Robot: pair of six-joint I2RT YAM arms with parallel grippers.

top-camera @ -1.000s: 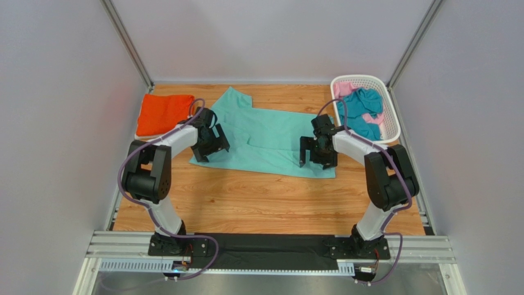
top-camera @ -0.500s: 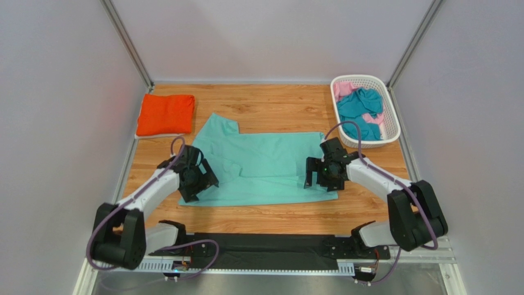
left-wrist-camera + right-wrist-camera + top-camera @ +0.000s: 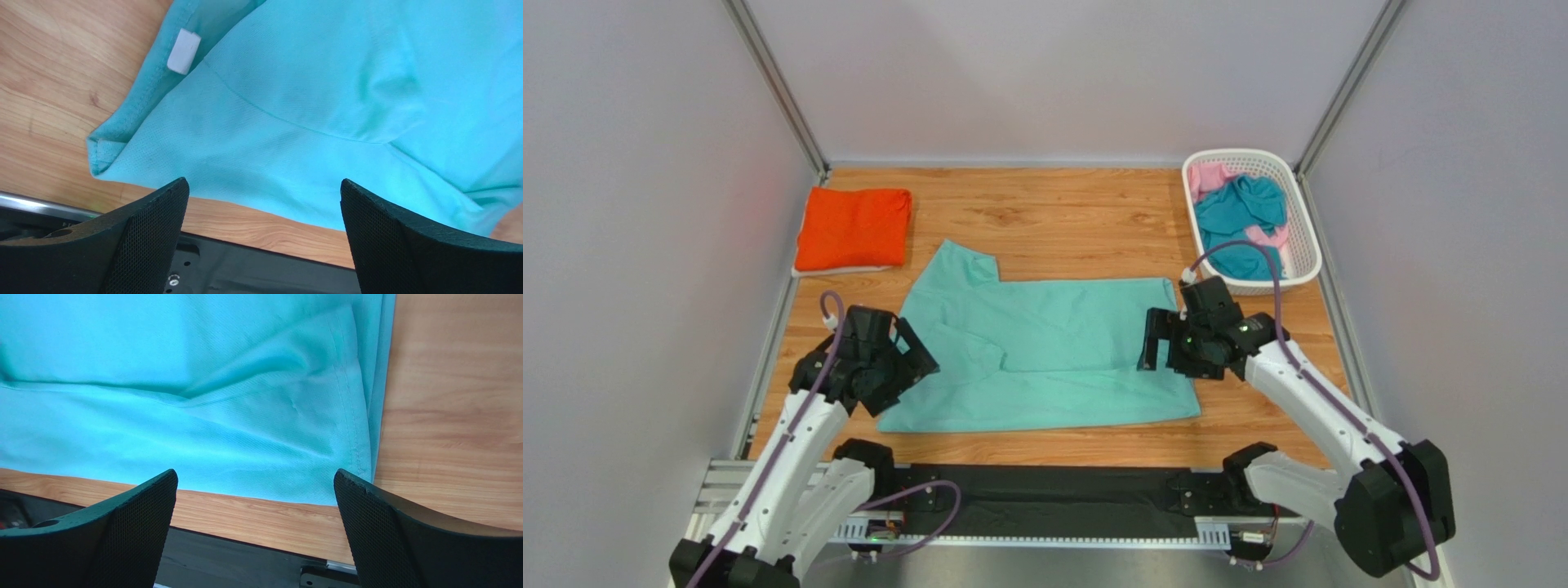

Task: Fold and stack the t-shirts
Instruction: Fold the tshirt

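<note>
Okay: folded orange t-shirt (image 3: 852, 229) sits at the far left, apart from both arms. The left gripper (image 3: 897, 371) is spread and empty over the collar end of the mint-green t-shirt (image 3: 1051, 349), which is laid out mid-table with its long axis left-right. The right gripper (image 3: 1167, 347) is likewise spread and empty over the hem end, so each arm is nearest its own end, near corners lying base-ward of each claw. Teal t-shirt (image 3: 1241, 221) and pink t-shirt (image 3: 1210, 178) are bunched in the white basket (image 3: 1311, 251), far right.
</note>
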